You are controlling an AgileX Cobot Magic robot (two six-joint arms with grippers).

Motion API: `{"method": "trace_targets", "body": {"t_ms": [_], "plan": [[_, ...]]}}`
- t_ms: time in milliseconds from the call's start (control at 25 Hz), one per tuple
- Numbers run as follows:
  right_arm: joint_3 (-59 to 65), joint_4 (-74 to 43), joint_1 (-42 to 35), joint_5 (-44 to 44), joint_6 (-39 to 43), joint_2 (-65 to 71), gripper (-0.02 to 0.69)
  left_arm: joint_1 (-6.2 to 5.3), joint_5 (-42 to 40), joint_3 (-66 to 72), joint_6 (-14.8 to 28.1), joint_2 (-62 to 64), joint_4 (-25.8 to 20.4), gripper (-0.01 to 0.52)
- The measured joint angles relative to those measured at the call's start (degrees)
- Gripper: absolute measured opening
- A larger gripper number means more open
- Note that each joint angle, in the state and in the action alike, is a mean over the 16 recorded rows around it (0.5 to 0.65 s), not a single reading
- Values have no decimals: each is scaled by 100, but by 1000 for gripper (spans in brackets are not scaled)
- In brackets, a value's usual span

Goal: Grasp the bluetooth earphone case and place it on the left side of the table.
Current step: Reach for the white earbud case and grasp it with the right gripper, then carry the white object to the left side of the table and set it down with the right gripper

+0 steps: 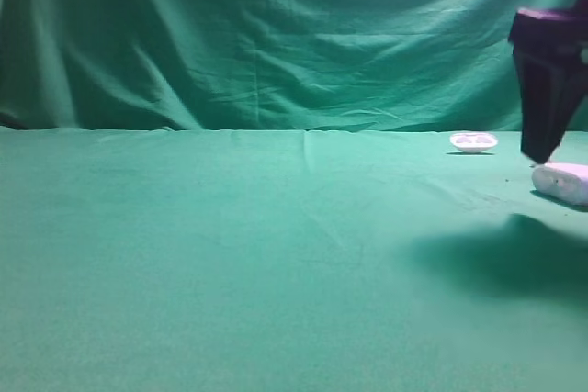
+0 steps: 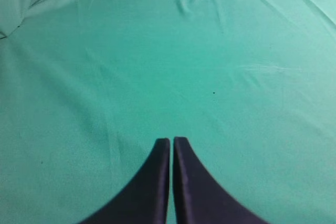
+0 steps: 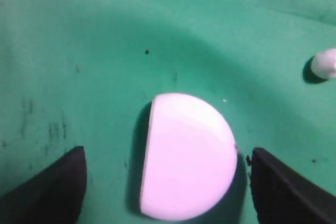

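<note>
The white rounded earphone case (image 1: 562, 181) lies on the green table (image 1: 230, 254) at the far right edge of the exterior view. My right gripper (image 1: 537, 155) hangs just above and behind it. In the right wrist view the case (image 3: 186, 156) lies between the two dark fingers (image 3: 58, 187), and the right gripper (image 3: 167, 151) is open around it without touching it. My left gripper (image 2: 171, 139) is shut and empty over bare green cloth (image 2: 210, 51). It does not show in the exterior view.
A shallow white dish-like item (image 1: 473, 141) sits at the back right of the table. A tiny white pebble-like piece (image 3: 324, 64) lies beyond the case in the right wrist view. A green draped backdrop (image 1: 276, 34) rises behind the table.
</note>
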Motion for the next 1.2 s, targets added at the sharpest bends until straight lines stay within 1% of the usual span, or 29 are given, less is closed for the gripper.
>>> {"method": "trace_targets", "body": {"t_ms": [320, 480, 560, 720, 880, 1200], "plan": [[-249, -31, 7, 63, 5, 198, 402, 0, 0, 0, 0, 0, 0, 0], [-653, 154, 108, 217, -4, 208, 344, 0, 0, 0, 0, 0, 0, 0], [-957, 271, 234, 301, -16, 224, 326, 0, 0, 0, 0, 0, 0, 0], [-1783, 522, 647, 486, -43, 364, 323, 0, 0, 0, 0, 0, 0, 0], [-2809, 754, 1244, 645, -74, 709, 323, 0, 0, 0, 0, 0, 0, 0], [-4691, 865, 2554, 688, -184, 2032, 323, 0, 0, 0, 0, 0, 0, 0]]}}
